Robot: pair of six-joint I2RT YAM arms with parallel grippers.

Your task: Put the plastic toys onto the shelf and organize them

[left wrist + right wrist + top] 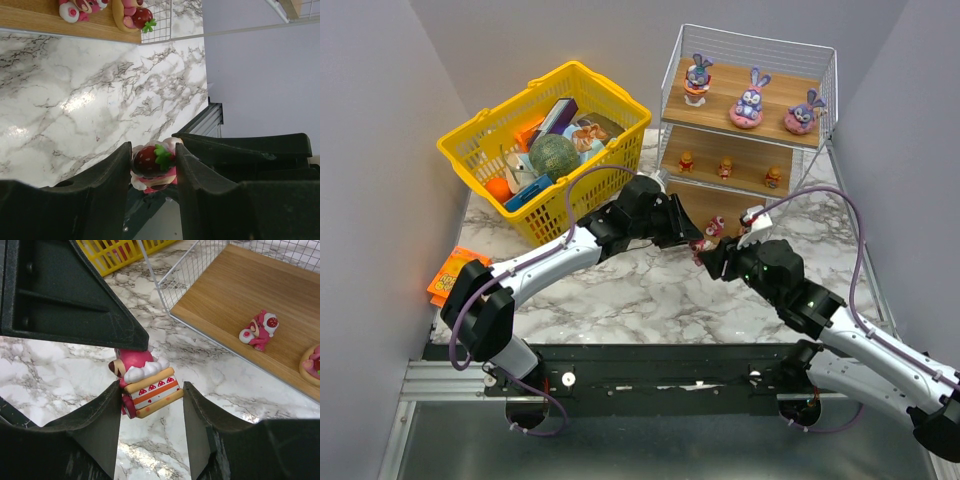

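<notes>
Seen from above, the pink toy is mostly covered by the left gripper and right gripper meeting around it, which also hide much of the lowest board of the shelf. The orange bears are too small to read (just specks). In the left wrist view two toys are cut off by the top edge. In the right wrist view another toy is cut off by the right edge.

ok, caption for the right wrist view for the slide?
Pink cake figurine between the right fingers, left gripper on it from above; two pink toys on the shelf behind.
</notes>
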